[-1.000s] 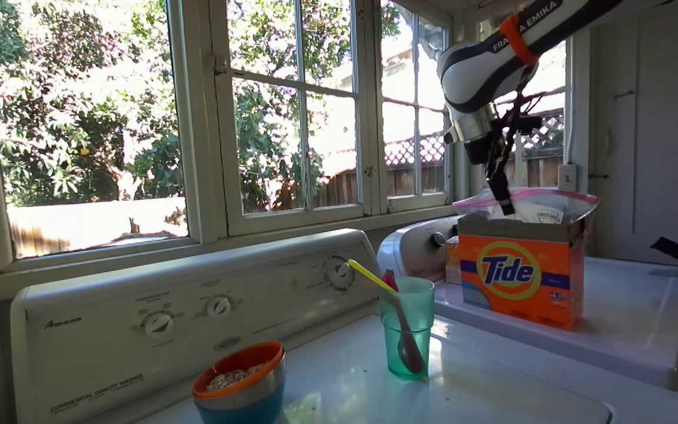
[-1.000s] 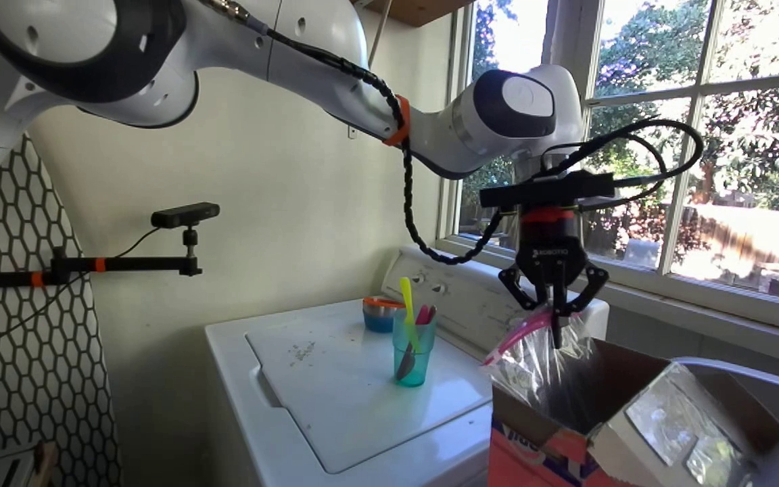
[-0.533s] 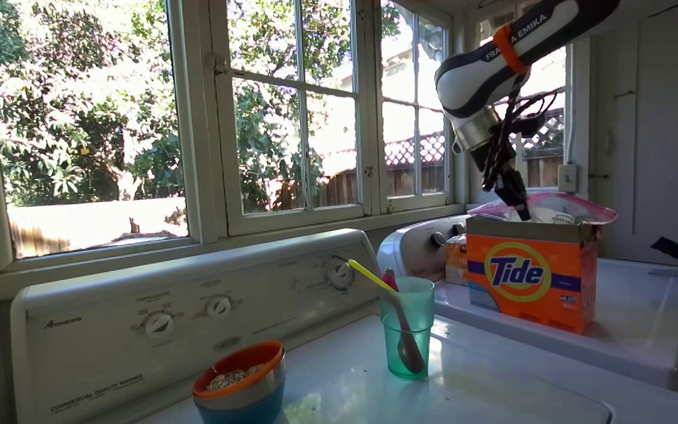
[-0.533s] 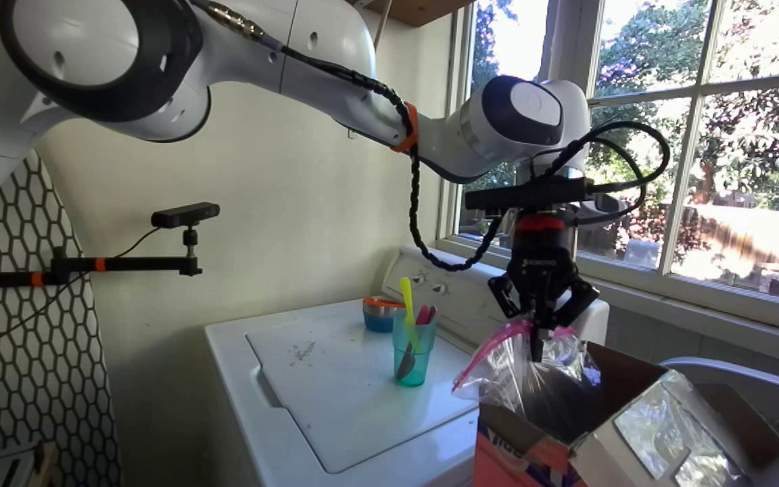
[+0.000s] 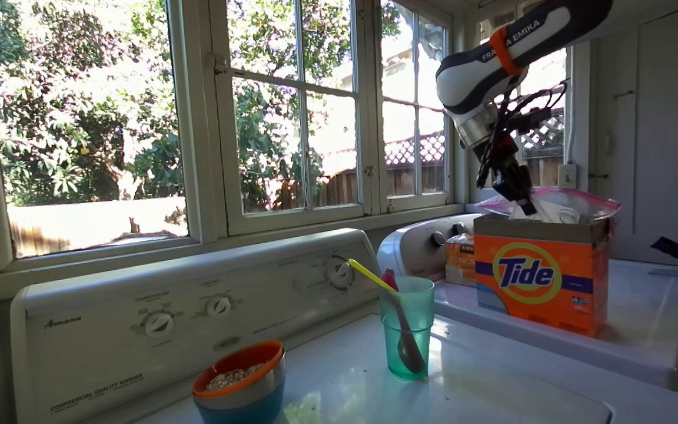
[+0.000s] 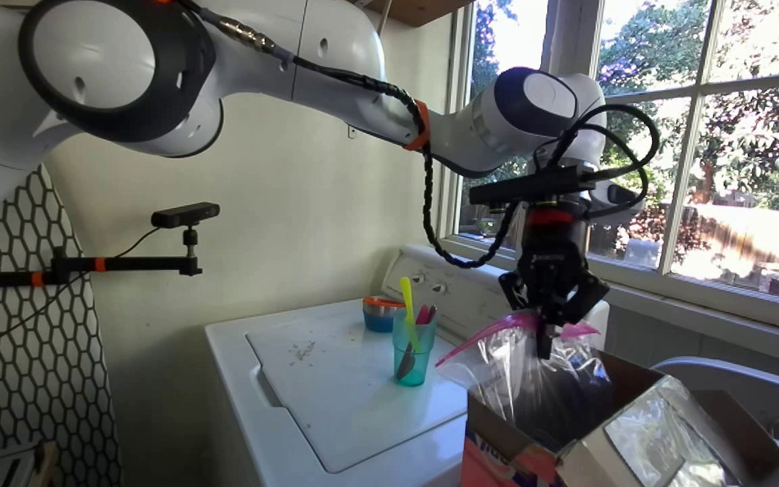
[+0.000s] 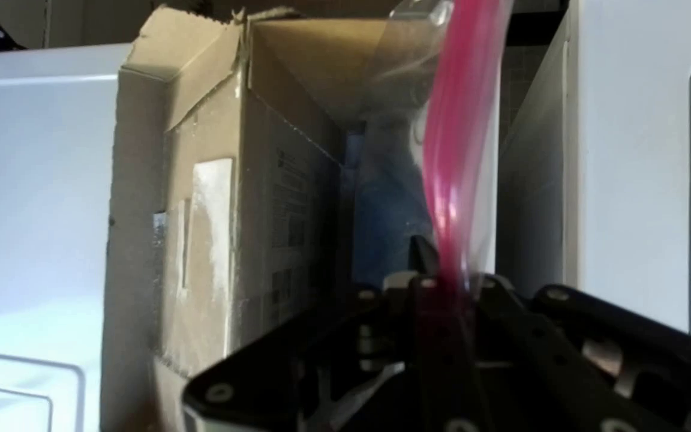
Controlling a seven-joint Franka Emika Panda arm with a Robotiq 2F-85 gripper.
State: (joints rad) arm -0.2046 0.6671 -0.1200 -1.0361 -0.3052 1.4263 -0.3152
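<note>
- Currently we are seeing the gripper (image 6: 545,338) with its jaws pressed together, pinching the gathered top of a clear plastic bag (image 6: 508,382).
- We are finding the plastic bag partly inside an open Tide box (image 5: 527,312); its upper part is standing above the cardboard rim in both exterior views, the rest sitting down within.
- In the wrist view we are tracing the pink zip strip (image 7: 462,120) of the bag, which is running straight in between the closed fingers.
- We are noticing a bluish patch (image 7: 381,222) in the box beside that strip, but are not managing to tell what it is.
- A ragged cardboard flap (image 7: 135,180) is sticking outward from the box.
- The Tide box is standing on a white appliance (image 5: 645,318); a smaller box (image 5: 459,262) is sitting near it.
- On the washer (image 5: 492,377) we are noting a green cup (image 5: 422,318) holding a yellow-handled utensil (image 5: 371,275) and a dark spoon (image 5: 412,356), plus a bowl (image 5: 251,397) carrying dry flakes (image 5: 233,380).
- Pale crumbs (image 6: 303,352) are lying on the washer lid.
</note>
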